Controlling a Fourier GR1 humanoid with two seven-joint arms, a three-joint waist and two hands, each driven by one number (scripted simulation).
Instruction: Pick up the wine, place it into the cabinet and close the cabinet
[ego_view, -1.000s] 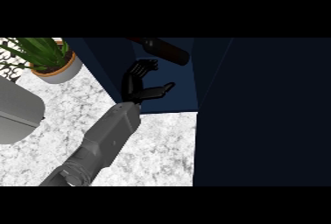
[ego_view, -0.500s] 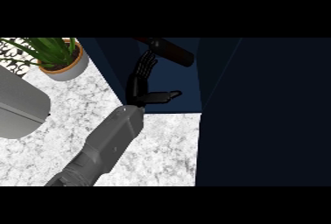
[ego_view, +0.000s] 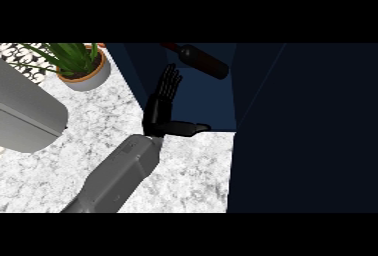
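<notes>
Open hand beside a bottle lying in the cabinet

The fingers (ego_view: 168, 82) are straight and held close together, pointing up the view, thumb stuck out to the right, holding nothing; which hand (ego_view: 159, 112) this is cannot be told. Apart from the fingertips, the wine bottle (ego_view: 201, 60) lies on its side on the dark blue cabinet (ego_view: 210, 100) floor, its long axis slanting, neck toward the upper left. A potted plant (ego_view: 77, 62) stands on the marble counter (ego_view: 184, 170) at the left.

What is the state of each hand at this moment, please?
Black hand, the only one in view: open, fingers straight and thumb out, holding nothing; the dark wine bottle lies apart inside the dark blue cabinet.
Other hand: not in view.
</notes>
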